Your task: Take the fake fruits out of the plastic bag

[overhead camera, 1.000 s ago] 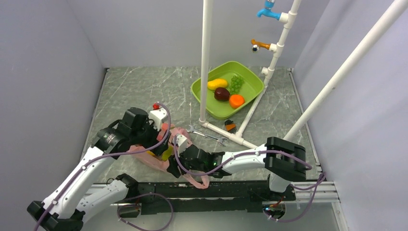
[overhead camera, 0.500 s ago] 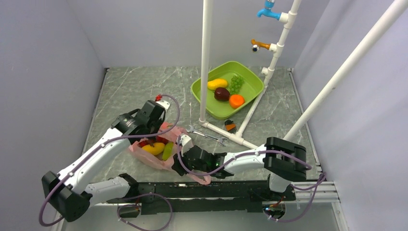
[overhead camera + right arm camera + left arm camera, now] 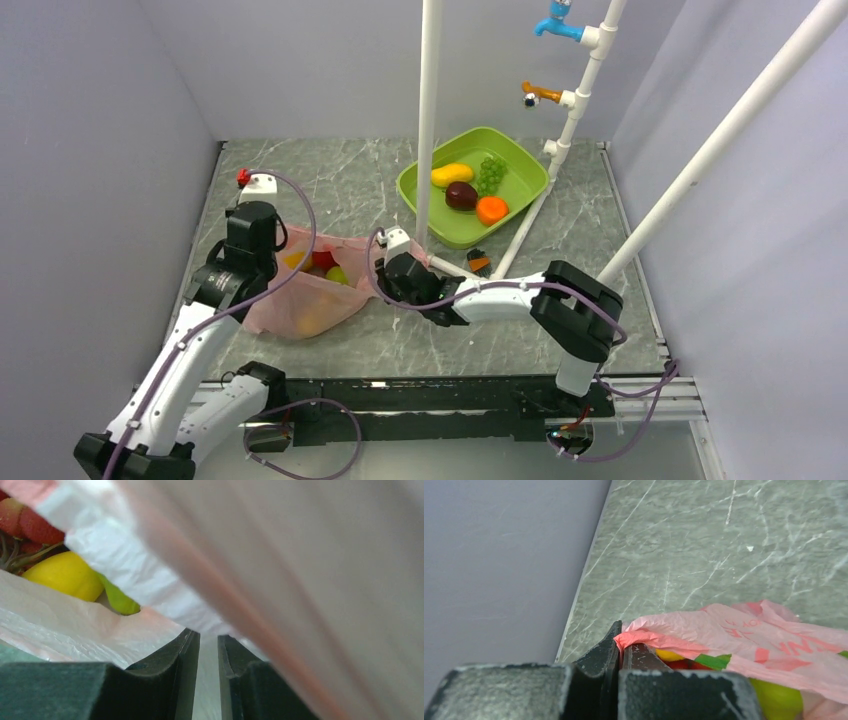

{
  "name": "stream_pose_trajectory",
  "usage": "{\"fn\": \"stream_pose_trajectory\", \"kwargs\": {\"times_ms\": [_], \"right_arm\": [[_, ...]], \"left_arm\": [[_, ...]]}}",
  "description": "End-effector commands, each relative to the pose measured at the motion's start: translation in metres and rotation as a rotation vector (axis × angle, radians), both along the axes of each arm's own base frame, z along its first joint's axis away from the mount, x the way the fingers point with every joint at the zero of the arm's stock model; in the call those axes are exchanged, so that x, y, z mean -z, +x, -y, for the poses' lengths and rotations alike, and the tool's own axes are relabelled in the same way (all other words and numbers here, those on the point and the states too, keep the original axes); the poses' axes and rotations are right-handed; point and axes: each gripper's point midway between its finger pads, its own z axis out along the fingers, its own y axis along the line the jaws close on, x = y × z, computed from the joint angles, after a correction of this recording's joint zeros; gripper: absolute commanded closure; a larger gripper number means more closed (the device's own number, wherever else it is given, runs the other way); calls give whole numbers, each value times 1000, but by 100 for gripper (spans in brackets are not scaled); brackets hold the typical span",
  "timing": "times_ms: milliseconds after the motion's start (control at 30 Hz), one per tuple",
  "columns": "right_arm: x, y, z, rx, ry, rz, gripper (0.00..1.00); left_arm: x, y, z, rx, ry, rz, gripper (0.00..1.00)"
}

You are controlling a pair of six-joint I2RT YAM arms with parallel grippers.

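**Pink bag pinched at its rim, fruits inside it**

The plastic bag (image 3: 312, 300) is found on the grey marbled table (image 3: 330, 180), in the near left part, spread out between the two grippers. Its film is thin and creased, and some pale print can be made out on it in the left wrist view.

The left gripper (image 3: 620, 636) is clenched on the bag. Its two dark fingers are pressed together, and a folded bit of the pink rim is squeezed between their tips. This pinched edge is held close to the left border of the table, beside the grey wall (image 3: 499, 555).

The right gripper (image 3: 208, 641) is placed at the opposite, right end of the bag. Its fingers are drawn nearly together, with only a narrow slit left between them, and pale film is seen in that slit. Whether the film is really grasped cannot be told.

The fake fruits (image 3: 322, 261) are all kept inside the bag, gathered in its left and middle part. A red grape cluster (image 3: 22, 522) with thin stems, a yellow fruit (image 3: 65, 575) and a green fruit (image 3: 774, 700) can be recognised through the opening and through the film. No fruit of the bag is seen lying on the table.

The green tub (image 3: 520, 165) is set well apart, at the far right, behind a white pipe (image 3: 428, 120). Other fruits are contained in it.
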Motion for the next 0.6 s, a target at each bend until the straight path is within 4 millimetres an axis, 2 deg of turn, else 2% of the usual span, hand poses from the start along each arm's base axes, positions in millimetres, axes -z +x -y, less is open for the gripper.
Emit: {"fn": "stream_pose_trajectory", "kwargs": {"times_ms": [0,100,133,233,267,367,500,567], "right_arm": [[-19,6,4,-4,-77,32,76],[-53,-10,-12,-124,-3,36,68],[-70,-15,-20,-166,38,50,63],[-107,-26,-44,-275,143,59,47],[-113,-29,-54,-311,169,53,43],[-117,-37,-89,-401,221,20,34],[-110,-35,-128,-414,225,17,33],[-106,-41,-144,-447,240,2,35]], "left_arm": [[12,6,-3,50,-6,20,100],[15,1,13,165,-38,36,100],[13,-1,15,184,-41,46,100],[7,-9,13,189,-42,39,100],[6,-11,15,201,-44,29,100],[11,-16,18,230,-48,3,100],[25,-25,15,227,-48,-20,100],[28,-30,14,226,-55,-6,100]]}}
